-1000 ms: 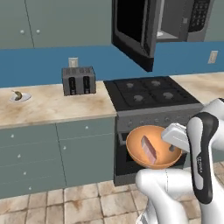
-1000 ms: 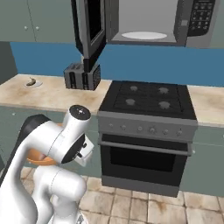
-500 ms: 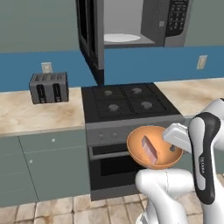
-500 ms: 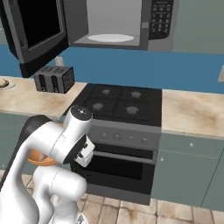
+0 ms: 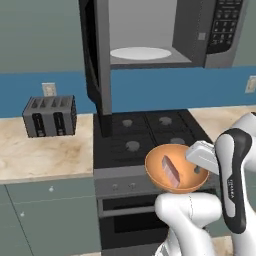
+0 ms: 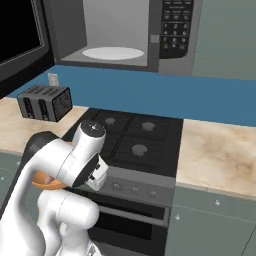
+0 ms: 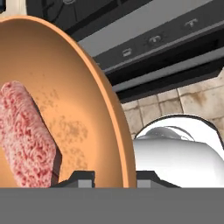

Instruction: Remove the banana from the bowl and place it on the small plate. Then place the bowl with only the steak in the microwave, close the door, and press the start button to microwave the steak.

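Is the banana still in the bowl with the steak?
No, the bowl held at the gripper contains just the steak.

A blue wall (image 5: 150,85) runs behind a beige stone worktop (image 5: 45,155), with grey-green upper cabinets (image 5: 35,35) above it. A black four-burner stove (image 6: 135,137) is set into the worktop, its oven (image 5: 125,220) below, with a row of knobs on a grey front panel (image 7: 157,39). Grey-green base cabinets (image 6: 215,225) with small round knobs stand on both sides. A dark slotted toaster (image 5: 50,116) sits on the worktop left of the stove, below a white wall socket (image 5: 48,89). Another socket (image 5: 251,83) is at far right. The floor (image 7: 192,98) is beige tile.
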Available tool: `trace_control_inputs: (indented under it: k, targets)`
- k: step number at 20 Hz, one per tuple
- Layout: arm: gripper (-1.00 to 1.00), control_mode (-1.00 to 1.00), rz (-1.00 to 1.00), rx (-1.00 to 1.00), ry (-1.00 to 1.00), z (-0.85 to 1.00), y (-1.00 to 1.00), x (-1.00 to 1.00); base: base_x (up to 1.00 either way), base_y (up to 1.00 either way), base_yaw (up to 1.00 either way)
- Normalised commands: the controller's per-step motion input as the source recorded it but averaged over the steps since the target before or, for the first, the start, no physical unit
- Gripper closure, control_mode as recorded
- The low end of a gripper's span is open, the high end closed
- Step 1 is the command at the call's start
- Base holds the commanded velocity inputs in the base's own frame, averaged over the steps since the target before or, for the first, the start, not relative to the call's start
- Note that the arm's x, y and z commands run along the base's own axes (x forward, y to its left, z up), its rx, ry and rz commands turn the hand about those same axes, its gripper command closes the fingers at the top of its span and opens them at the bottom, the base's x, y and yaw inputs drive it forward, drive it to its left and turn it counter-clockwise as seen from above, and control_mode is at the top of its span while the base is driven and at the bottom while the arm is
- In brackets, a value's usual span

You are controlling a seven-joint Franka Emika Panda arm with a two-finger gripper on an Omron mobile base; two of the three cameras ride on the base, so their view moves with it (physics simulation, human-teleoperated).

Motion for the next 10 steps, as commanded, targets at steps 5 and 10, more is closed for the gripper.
trace_control_inputs:
  k: [5, 10]
  targets:
    - [1.0, 1.0, 0.0, 0.0, 0.0, 0.0, 0.0, 0.0, 0.65, -0.08, 0.08]
    - [1.0, 1.0, 0.0, 0.0, 0.0, 0.0, 0.0, 0.0, 0.5, -0.01, 0.02]
